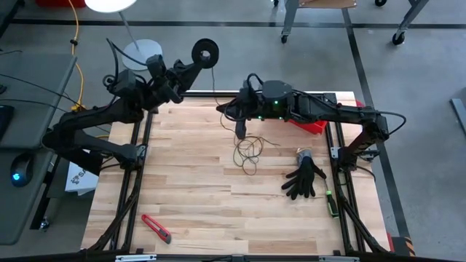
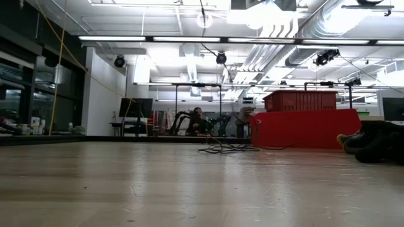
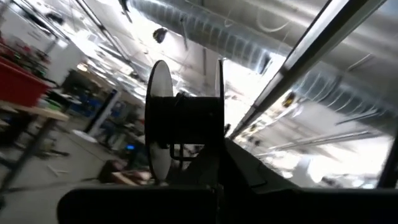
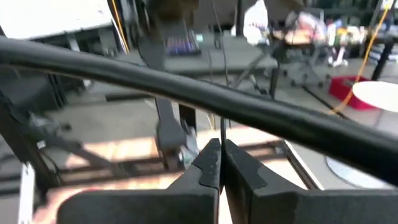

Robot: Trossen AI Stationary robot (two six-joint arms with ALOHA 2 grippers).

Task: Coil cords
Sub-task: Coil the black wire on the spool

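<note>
Wooden table (image 1: 204, 211), big and mostly bare. Left arm is raised past the far-left corner, left gripper (image 1: 191, 67) clenched on the black spool (image 1: 206, 51), which sits off the table edge; in left wrist view the spool (image 3: 183, 121) is edge-on, its axis across the fingers. Right gripper (image 1: 240, 131) hangs over the far middle of the table, fingers (image 4: 239, 168) clenched together, apparently pinching the cord (image 4: 222, 127) that rises from between them. Cord (image 1: 249, 151) lies as a loose tangle of loops just below and beside the right gripper, right arm nearer. Cord very thin, dark, limp, uncoiled. Judgement: cord must travel left and away toward the spool
</note>
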